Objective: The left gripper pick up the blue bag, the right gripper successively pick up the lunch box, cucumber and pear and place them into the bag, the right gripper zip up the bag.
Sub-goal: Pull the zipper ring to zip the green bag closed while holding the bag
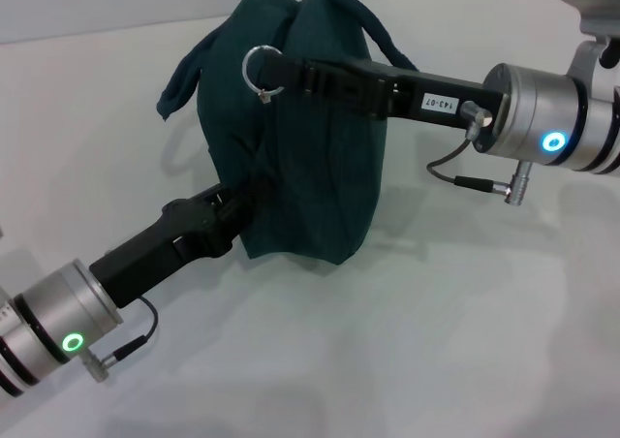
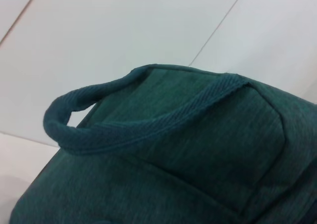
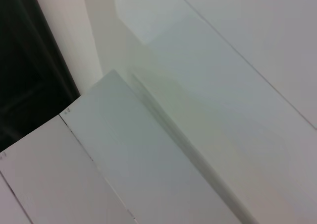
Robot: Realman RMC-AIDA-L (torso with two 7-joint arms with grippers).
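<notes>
The blue bag (image 1: 320,167) stands upright on the white table, its top drawn together. My left gripper (image 1: 250,198) reaches in from the lower left and is closing on the fabric at the bag's lower left side. From the right, my right gripper (image 1: 283,70) lies across the bag's top, shut on the zipper's metal ring pull (image 1: 262,71). The left wrist view is filled by the blue bag (image 2: 198,154) and one loop handle (image 2: 74,130). Lunch box, cucumber and pear are out of view.
White table (image 1: 436,341) stretches around the bag on all sides. A loop handle (image 1: 184,75) hangs off the bag's left. A thin cable (image 1: 475,181) dangles under the right wrist. The right wrist view holds white panels (image 3: 198,110) and a dark area.
</notes>
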